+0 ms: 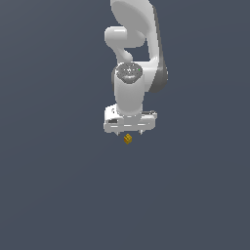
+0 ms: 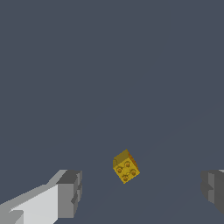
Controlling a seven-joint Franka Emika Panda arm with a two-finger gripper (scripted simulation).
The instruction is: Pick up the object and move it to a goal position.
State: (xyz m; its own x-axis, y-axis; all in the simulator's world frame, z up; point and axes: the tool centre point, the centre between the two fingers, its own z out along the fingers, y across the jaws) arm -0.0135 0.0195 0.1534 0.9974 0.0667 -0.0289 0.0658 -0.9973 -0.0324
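Gripper (image 1: 129, 133): I see it pointing straight down, its 2 fingers (image 2: 68, 192) spread wide, nothing between the pads
Cube (image 1: 128, 139): small, yellow-orange, 4 studs on one face; I read it as just under the fingertips, centred in the gap, touching neither finger
Surface (image 1: 58, 185): plain grey

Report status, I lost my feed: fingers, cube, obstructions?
Gripper open, fingers apart. Yellow cube between them, ungrasped, turned askew to them. Nothing in the way.
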